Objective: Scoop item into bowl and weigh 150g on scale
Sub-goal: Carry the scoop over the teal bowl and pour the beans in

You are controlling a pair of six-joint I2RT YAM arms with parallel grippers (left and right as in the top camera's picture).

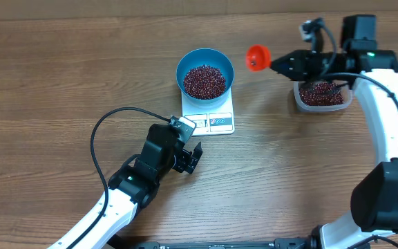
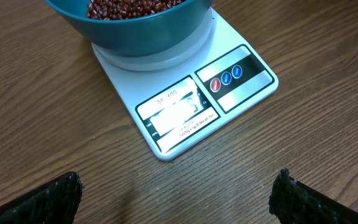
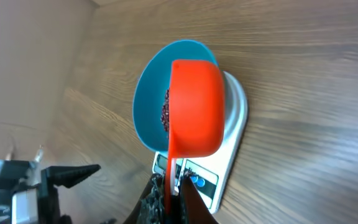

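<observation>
On scale, bowl overhangs edge; L jaws open; R jaws clamp scoop beside.

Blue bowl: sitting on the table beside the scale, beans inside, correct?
Not quite. The blue bowl sits on top of the scale, not beside it on the table. The overhead view shows this. The beans are inside it, as you said.

Left gripper: bare table lay between its spread jaws and to either side. Scale stood just ahead, bowl on it farther ahead, closing the forward path at table level. Right gripper: scoop held aloft; gap ahead to the bowl was clear; container sat under the arm behind.
</observation>
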